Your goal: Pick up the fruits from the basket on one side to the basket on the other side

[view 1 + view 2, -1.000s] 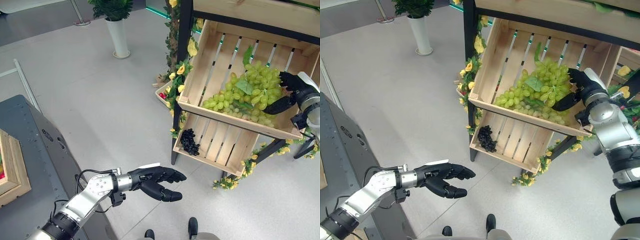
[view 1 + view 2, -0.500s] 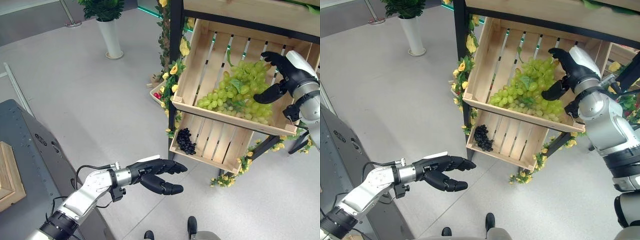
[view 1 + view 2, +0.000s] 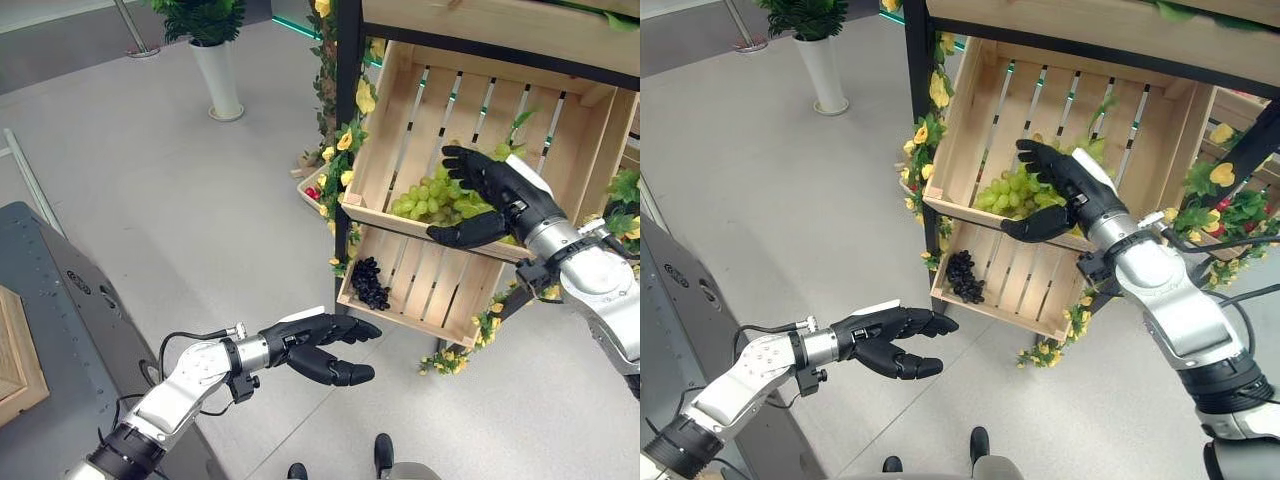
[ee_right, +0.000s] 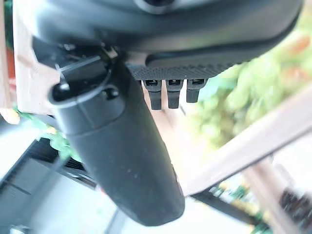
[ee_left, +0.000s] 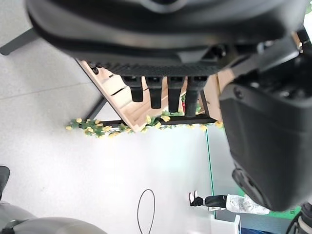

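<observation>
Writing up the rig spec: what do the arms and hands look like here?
Both arms are silver-grey metal with dark bands at the joints. The left hand and the right hand are black, with segmented fingers. The left hand's back bears a white cover; the right hand's back has a pale panel.

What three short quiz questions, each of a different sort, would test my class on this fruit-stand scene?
1. True or false: the right hand is open at the green grapes.
2. Which fruit lies in the lower crate? A) dark grapes B) bananas C) oranges
3. Fill in: the left hand hangs above the ___.

Key: 1 true; 2 A, the dark grapes; 3 floor.
</observation>
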Controlling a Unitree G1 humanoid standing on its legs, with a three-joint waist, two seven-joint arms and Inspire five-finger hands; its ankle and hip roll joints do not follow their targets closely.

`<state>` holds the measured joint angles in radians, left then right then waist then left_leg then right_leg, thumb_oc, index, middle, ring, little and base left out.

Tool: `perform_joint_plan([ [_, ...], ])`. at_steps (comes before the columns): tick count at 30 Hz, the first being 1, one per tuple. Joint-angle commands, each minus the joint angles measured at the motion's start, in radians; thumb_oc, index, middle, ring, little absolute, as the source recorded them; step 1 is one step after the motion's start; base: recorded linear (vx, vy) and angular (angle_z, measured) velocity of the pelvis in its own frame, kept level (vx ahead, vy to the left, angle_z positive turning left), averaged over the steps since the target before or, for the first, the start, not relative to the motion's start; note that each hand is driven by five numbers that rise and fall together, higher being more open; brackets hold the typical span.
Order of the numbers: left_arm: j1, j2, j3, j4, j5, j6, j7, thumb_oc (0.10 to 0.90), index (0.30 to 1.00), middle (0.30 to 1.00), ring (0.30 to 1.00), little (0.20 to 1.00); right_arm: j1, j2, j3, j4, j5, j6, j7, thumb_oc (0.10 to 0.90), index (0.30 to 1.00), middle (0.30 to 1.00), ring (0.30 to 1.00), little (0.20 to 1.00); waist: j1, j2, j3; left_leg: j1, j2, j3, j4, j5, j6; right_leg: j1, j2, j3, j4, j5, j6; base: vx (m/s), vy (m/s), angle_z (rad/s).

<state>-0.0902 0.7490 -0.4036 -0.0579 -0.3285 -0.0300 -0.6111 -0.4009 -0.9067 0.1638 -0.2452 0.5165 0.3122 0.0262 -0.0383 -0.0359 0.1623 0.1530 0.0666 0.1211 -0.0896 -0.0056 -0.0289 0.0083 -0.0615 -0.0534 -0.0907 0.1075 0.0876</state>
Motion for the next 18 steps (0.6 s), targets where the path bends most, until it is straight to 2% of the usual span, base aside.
perform_joint_plan([
  [1, -0.053, -0.021, 0.013, -0.003, -0.065, -0.123, 0.023, 0.800, 0.900, 0.900, 0.900, 0.900, -0.049, 0.011, -0.115, -0.087, 0.131, -0.154, 0.046, 0.800, 0.900, 0.900, 0.900, 0.900, 0.013, -0.010, -0.095, -0.037, 0.027, -0.032, 0.002, -0.039, -0.024, 0.079, -0.051, -0.018, 0.003, -0.081, 0.055, 0.00, 0.000, 0.00],
  [2, -0.047, -0.037, 0.017, 0.001, -0.065, -0.128, 0.027, 0.800, 0.900, 0.900, 0.900, 0.900, -0.015, 0.048, -0.112, -0.105, 0.225, -0.154, 0.086, 0.800, 0.900, 0.900, 0.900, 0.900, 0.014, -0.009, -0.095, -0.036, 0.027, -0.031, 0.002, -0.040, -0.023, 0.080, -0.051, -0.019, 0.003, -0.082, 0.054, 0.00, 0.000, 0.00],
  [6, -0.023, -0.066, 0.037, 0.005, -0.082, -0.137, 0.055, 0.800, 0.900, 0.900, 0.900, 0.900, 0.090, 0.145, -0.091, -0.136, 0.373, -0.166, 0.184, 0.800, 0.900, 0.900, 0.900, 0.900, 0.019, -0.007, -0.099, -0.037, 0.028, -0.032, 0.002, -0.038, -0.023, 0.081, -0.053, -0.027, 0.003, -0.084, 0.053, 0.00, 0.000, 0.00],
  [7, -0.022, -0.067, 0.038, 0.005, -0.083, -0.137, 0.056, 0.800, 0.900, 0.900, 0.900, 0.900, 0.094, 0.148, -0.091, -0.137, 0.379, -0.164, 0.187, 0.800, 0.900, 0.900, 0.900, 0.900, 0.020, -0.007, -0.099, -0.037, 0.028, -0.032, 0.002, -0.037, -0.024, 0.081, -0.053, -0.028, 0.003, -0.084, 0.053, 0.00, 0.000, 0.00],
  [11, 0.008, -0.102, 0.047, 0.017, -0.070, -0.149, 0.076, 0.800, 0.900, 0.900, 0.900, 0.900, 0.186, 0.250, -0.058, -0.153, 0.462, -0.184, 0.257, 0.800, 0.900, 0.900, 0.900, 0.900, 0.027, -0.006, -0.102, -0.038, 0.029, -0.036, 0.002, -0.034, -0.023, 0.083, -0.054, -0.039, 0.003, -0.084, 0.053, 0.00, 0.000, 0.00],
  [15, 0.024, -0.116, 0.053, 0.015, -0.078, -0.157, 0.091, 0.800, 0.900, 0.900, 0.900, 0.900, 0.205, 0.308, -0.042, -0.140, 0.512, -0.235, 0.313, 0.800, 0.900, 0.900, 0.900, 0.900, 0.036, -0.004, -0.105, -0.042, 0.028, -0.043, 0.002, -0.032, -0.023, 0.084, -0.053, -0.048, 0.003, -0.086, 0.053, 0.00, 0.000, 0.00],
  [16, 0.027, -0.126, 0.056, 0.017, -0.081, -0.160, 0.097, 0.800, 0.900, 0.900, 0.900, 0.900, 0.208, 0.347, -0.028, -0.134, 0.538, -0.260, 0.336, 0.800, 0.900, 0.900, 0.900, 0.900, 0.042, -0.003, -0.105, -0.042, 0.028, -0.044, 0.002, -0.030, -0.023, 0.084, -0.055, -0.052, 0.003, -0.085, 0.053, 0.00, 0.000, 0.00],
  [18, 0.028, -0.137, 0.059, 0.020, -0.083, -0.161, 0.100, 0.800, 0.900, 0.900, 0.900, 0.900, 0.211, 0.371, -0.024, -0.130, 0.556, -0.262, 0.355, 0.800, 0.900, 0.900, 0.900, 0.900, 0.045, -0.001, -0.105, -0.044, 0.027, -0.046, 0.002, -0.030, -0.023, 0.084, -0.055, -0.054, 0.003, -0.086, 0.052, 0.00, 0.000, 0.00],
])
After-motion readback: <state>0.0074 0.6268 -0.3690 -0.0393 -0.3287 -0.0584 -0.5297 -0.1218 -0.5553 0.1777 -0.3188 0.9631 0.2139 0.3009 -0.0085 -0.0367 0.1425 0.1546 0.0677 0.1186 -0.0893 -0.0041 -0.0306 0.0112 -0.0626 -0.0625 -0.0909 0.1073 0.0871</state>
